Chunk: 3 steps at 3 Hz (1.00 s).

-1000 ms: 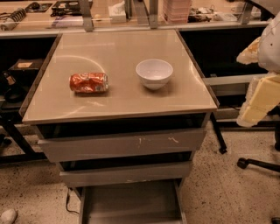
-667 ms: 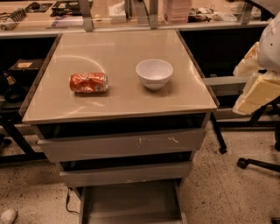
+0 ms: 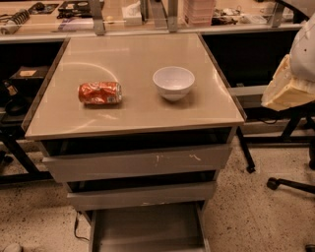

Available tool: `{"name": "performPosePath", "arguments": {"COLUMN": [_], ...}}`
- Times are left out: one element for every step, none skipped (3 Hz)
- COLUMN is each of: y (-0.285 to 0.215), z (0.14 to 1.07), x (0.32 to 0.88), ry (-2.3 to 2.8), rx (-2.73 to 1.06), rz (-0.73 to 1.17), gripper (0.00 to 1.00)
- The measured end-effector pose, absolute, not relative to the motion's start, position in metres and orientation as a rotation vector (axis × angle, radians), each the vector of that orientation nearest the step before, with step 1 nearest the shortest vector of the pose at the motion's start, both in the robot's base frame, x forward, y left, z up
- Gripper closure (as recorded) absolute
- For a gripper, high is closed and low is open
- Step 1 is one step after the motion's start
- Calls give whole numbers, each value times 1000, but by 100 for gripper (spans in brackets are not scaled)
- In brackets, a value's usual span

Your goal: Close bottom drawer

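Observation:
The bottom drawer (image 3: 147, 227) is the narrowest of three grey drawers under the tan cabinet top (image 3: 133, 106). It stands pulled out toward me, and its shallow grey tray shows at the bottom edge of the view. Its front panel is cut off by the frame. My gripper (image 3: 288, 89) shows as a cream-coloured part below the white arm (image 3: 305, 47) at the right edge. It is up above tabletop height, to the right of the cabinet and well away from the drawer.
A crushed orange can (image 3: 100, 93) and a white bowl (image 3: 173, 82) sit on the cabinet top. The widest drawer (image 3: 138, 162) with white scratches and the mid-width drawer (image 3: 142, 194) stand slightly out. A chair base (image 3: 290, 184) is on the floor at right. A cluttered bench (image 3: 123, 12) runs behind.
My arm and gripper at the right edge have hardly moved. The drawers, can and bowl have not moved.

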State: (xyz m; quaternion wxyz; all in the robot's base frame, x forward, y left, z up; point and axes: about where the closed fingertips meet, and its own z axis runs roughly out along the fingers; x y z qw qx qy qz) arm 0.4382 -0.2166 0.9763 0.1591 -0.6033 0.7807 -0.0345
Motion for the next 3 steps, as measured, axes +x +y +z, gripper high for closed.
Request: {"name": "performPosePath", "arguments": {"y": [-217,-217,-217], "z": [976,976,959], "x": [438,438,431], "ry": [2231,2231,2267], "rx": [-1724,-1724,-1703], "rz": [-99,-99,-85], "gripper": [100,100,100]}}
